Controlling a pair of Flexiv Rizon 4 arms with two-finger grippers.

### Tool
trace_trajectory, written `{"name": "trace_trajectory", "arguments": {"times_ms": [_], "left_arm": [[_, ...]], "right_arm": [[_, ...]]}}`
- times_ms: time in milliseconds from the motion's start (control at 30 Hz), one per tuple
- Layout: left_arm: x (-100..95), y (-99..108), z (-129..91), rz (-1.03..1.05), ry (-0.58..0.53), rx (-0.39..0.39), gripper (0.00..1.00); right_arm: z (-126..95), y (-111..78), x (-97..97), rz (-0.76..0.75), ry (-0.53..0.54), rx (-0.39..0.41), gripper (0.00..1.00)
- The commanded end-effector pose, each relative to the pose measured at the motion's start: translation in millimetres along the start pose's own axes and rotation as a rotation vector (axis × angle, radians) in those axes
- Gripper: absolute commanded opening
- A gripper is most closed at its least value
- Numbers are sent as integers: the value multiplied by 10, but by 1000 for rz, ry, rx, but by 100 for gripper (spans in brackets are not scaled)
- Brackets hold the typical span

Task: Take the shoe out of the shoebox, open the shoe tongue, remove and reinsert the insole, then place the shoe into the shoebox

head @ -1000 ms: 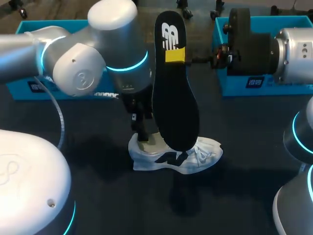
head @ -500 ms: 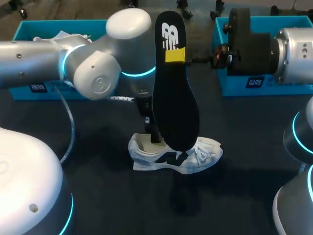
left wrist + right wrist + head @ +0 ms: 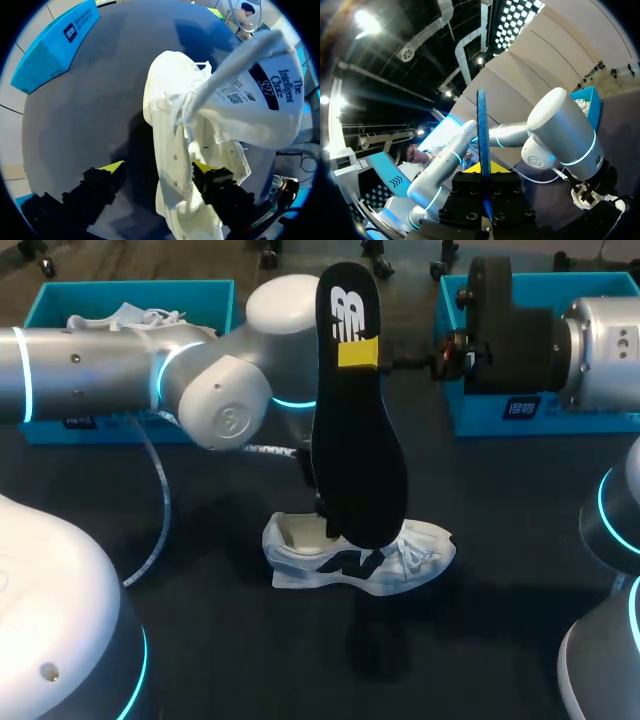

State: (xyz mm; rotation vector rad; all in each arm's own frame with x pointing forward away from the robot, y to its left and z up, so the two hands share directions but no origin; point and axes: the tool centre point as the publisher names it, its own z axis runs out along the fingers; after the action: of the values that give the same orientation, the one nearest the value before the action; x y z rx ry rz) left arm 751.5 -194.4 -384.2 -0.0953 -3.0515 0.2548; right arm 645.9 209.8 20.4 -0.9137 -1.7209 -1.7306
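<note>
A white shoe (image 3: 350,558) stands on its sole on the dark table (image 3: 200,640). In the left wrist view its tongue (image 3: 260,95) is pulled up and away from the opening. My left gripper (image 3: 159,167) is open and straddles the shoe's (image 3: 165,100) side wall near the heel, one yellow fingertip (image 3: 114,167) still apart from it. In the head view the black insole (image 3: 360,450) hides this gripper. My right gripper (image 3: 358,353) is shut on that insole and holds it upright above the shoe. The right wrist view shows the insole (image 3: 482,130) edge-on between the right gripper (image 3: 482,167).
A blue shoebox (image 3: 60,300) stands at the back left with white contents (image 3: 125,318) inside. A second blue shoebox (image 3: 540,405) stands at the back right behind my right arm (image 3: 590,350). My left arm's elbow (image 3: 225,410) hangs over the table's middle left.
My left arm has swung to the right, bringing its gripper from beside the heel to behind the insole at the shoe's opening. The right arm and insole have stayed put.
</note>
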Motion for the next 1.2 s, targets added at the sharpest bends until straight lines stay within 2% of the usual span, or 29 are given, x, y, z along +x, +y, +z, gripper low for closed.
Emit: {"name": "trace_trajectory", "arguments": {"times_ms": [33, 100, 133, 167, 333, 567, 767, 933, 1100, 1200], "left_arm": [[19, -37, 63, 3, 13, 0, 50], [49, -41, 85, 8, 21, 0, 40], [60, -39, 95, 9, 23, 0, 2], [68, -36, 103, 10, 25, -1, 0], [68, -12, 118, 16, 35, -4, 0], [56, 20, 5, 108, 101, 3, 0], [62, 70, -40, 317, 238, -73, 0], [49, 122, -219, 568, 347, -123, 0], [-64, 138, -390, 809, 306, -194, 0], [-102, 140, -466, 932, 314, -207, 0]], "right_arm": [[45, 8, 0, 1, -3, 0, 0], [45, 8, 0, 1, -3, 0, 0], [45, 8, 0, 1, -3, 0, 0], [45, 8, 0, 1, -3, 0, 0], [45, 8, 0, 1, -3, 0, 0], [45, 8, 0, 1, -3, 0, 0], [45, 8, 0, 1, -3, 0, 0], [45, 8, 0, 1, -3, 0, 0], [45, 8, 0, 1, -3, 0, 0], [45, 8, 0, 1, -3, 0, 0]]}}
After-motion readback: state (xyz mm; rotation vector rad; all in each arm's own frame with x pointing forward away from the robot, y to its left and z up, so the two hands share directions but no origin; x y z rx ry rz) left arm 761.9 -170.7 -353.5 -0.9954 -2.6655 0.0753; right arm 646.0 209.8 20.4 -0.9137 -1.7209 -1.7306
